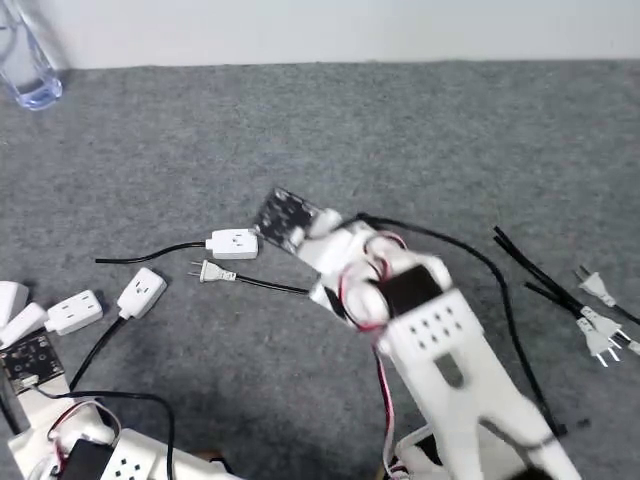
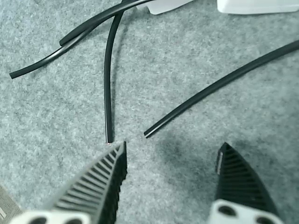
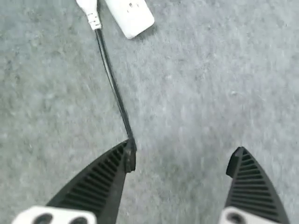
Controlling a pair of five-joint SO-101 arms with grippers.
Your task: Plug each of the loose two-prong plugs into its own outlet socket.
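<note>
A loose white two-prong plug [image 1: 205, 271] lies on the grey carpet with its black cable [image 1: 270, 286] trailing right. Just behind it sits a white outlet socket [image 1: 232, 243]. In the right wrist view the plug [image 3: 88, 8] and the socket [image 3: 131, 16] lie ahead of my right gripper [image 3: 184, 149], which is open, with the cable [image 3: 112, 84] ending at one fingertip [image 3: 127, 156]. My left gripper [image 2: 172, 147] is open over bare carpet, close to two cut cable ends [image 2: 108, 139]. More sockets [image 1: 142, 292] [image 1: 75, 311] lie at the left.
Several more plugs [image 1: 598, 335] with black cables lie at the far right. The right arm [image 1: 430, 330] covers the middle of the carpet, the left arm [image 1: 90, 455] the near left corner. A clear container [image 1: 28, 70] stands at the back left.
</note>
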